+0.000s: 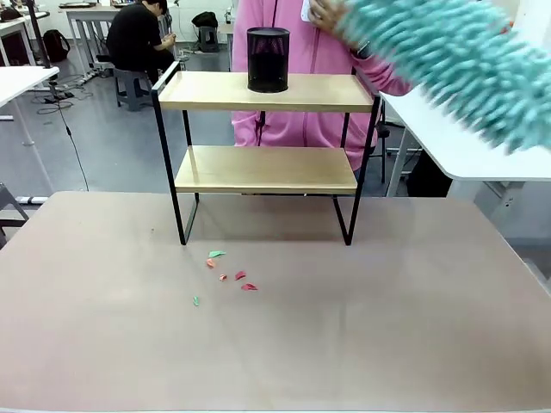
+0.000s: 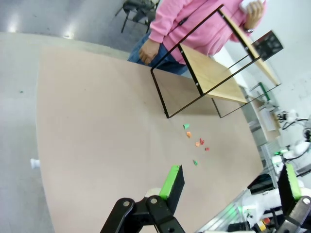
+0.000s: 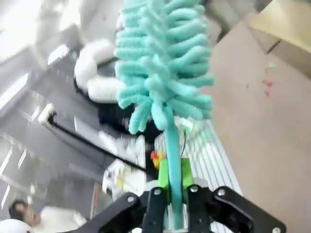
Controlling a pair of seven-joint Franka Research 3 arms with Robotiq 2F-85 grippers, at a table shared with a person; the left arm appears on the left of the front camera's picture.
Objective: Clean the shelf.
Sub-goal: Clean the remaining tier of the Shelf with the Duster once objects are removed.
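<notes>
The two-tier wooden, black-framed shelf (image 1: 267, 169) stands at the far edge of the desk (image 1: 370, 327), with a black mesh cup (image 1: 268, 60) on top. The right pincer (image 3: 174, 196) pinches the handle of the fluffy teal duster (image 3: 163, 63); the left pincer (image 2: 230, 184) is spread. It seems best to sweep each board gently, skirting the cup. The front view blurs and crops the duster.

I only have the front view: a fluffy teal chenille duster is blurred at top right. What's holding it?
Observer: The right gripper, shut on the fluffy teal duster by its teal handle.
Operator: And the left one?
Observer: The left gripper is open and empty over the tan table, with the coloured scraps ahead of its fingers.
Operator: Where's the person's lower hand?
Observer: That hand hangs at the table's far edge, beside the two-tier wooden shelf.
</notes>
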